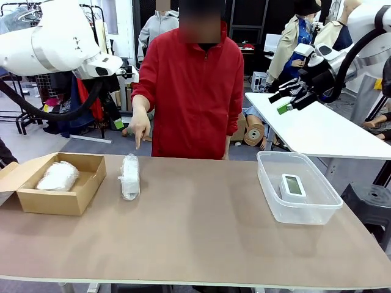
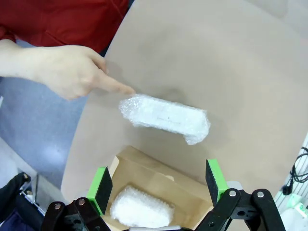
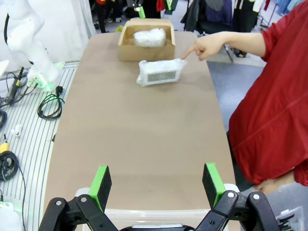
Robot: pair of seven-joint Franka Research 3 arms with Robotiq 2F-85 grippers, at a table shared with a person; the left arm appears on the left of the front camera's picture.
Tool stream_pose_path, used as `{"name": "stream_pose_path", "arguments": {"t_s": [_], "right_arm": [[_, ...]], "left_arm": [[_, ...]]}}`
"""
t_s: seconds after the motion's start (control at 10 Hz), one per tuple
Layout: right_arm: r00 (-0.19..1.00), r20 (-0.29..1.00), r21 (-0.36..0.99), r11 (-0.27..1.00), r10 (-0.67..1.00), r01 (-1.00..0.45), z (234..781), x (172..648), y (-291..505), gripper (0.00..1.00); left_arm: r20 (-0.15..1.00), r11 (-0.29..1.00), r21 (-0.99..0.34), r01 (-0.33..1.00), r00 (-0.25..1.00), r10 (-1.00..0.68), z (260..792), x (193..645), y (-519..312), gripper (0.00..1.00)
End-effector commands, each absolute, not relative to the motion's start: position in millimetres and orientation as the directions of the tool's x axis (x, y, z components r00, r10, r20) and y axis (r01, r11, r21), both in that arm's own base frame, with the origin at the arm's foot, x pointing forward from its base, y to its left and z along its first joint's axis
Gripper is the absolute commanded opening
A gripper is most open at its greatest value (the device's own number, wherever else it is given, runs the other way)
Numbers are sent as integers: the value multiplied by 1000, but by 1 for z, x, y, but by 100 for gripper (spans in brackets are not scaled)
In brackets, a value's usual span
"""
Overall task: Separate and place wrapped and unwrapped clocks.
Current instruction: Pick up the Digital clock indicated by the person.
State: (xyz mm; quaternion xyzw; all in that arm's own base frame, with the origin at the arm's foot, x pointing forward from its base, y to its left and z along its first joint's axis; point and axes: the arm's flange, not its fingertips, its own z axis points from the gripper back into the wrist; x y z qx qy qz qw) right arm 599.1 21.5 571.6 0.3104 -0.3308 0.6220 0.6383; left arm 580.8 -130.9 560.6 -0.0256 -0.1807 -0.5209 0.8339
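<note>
On the desk [image 1: 201, 232], front view: first bundle [image 1: 57, 176] in the box [image 1: 52, 202], second bundle [image 1: 129, 177] beside it near a pointing hand [image 1: 139, 125], bare clock [image 1: 292, 185] in the tub [image 1: 299, 213]. Left wrist view: left jaws open above box. Right wrist view: right jaws open.

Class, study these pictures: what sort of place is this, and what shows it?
Probably a robotics lab: a white left arm and right arm flank the brown table, and cables lie loose beside it.

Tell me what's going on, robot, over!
Left gripper open, empty; right gripper open, empty. One wrapped clock in cardboard box, second wrapped clock loose on table, bare clock in clear tub. Person's hand points at loose one.
</note>
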Motion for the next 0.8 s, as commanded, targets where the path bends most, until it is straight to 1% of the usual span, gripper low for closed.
{"name": "stream_pose_path", "arguments": {"t_s": [0.0, 0.1, 0.2, 0.3, 0.4, 0.5, 0.7], "right_arm": [[6, 810, -14, 31, 587, -999, 572, 599, 22, 100], [6, 810, -14, 31, 587, -999, 572, 599, 22, 100], [6, 810, -14, 31, 587, -999, 572, 599, 22, 100], [6, 810, -14, 31, 587, -999, 572, 599, 22, 100], [6, 810, -14, 31, 587, -999, 572, 599, 22, 100], [6, 810, -14, 31, 587, -999, 572, 599, 22, 100], [6, 810, -14, 31, 587, -999, 572, 599, 22, 100]], "left_arm": [[319, 467, 155, 871, 403, -858, 562, 580, -129, 100], [328, 456, 146, 878, 392, -859, 561, 581, -131, 100], [253, 584, 156, 797, 539, -803, 548, 585, -145, 100], [258, 655, 201, 728, 606, -753, 534, 591, -153, 100], [271, 747, 227, 625, 696, -665, 526, 594, -155, 100], [295, 790, 219, 573, 733, -613, 510, 598, -163, 100], [339, 895, 131, 427, 828, -445, 468, 608, -176, 100]]}}
